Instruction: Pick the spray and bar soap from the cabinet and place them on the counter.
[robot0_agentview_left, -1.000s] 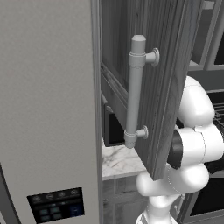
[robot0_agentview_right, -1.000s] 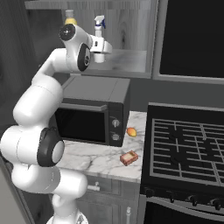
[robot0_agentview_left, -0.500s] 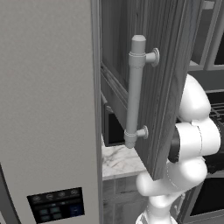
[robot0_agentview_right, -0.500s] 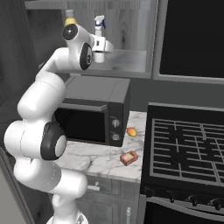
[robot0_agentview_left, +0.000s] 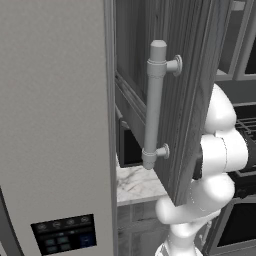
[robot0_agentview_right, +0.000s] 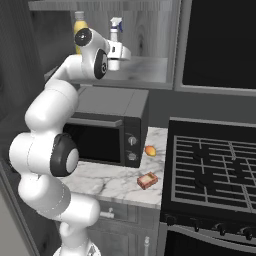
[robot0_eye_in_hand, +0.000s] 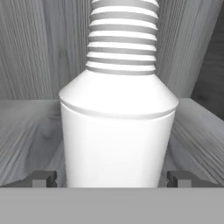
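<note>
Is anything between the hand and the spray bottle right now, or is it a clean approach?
Nothing visible is in the way. In the hand view the white spray bottle stands upright on the cabinet shelf directly ahead, its body between the two open fingertips. The yellow bottle stands off to one side behind the arm.

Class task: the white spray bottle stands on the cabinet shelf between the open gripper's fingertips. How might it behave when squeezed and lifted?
The spray bottle looks smooth and round, so it may slip or twist in the gripper. It is tall with a narrow ribbed neck, so a nudge high up could tip it. Its plastic-looking wall probably gives slightly when squeezed; its fill level cannot be seen.
</note>
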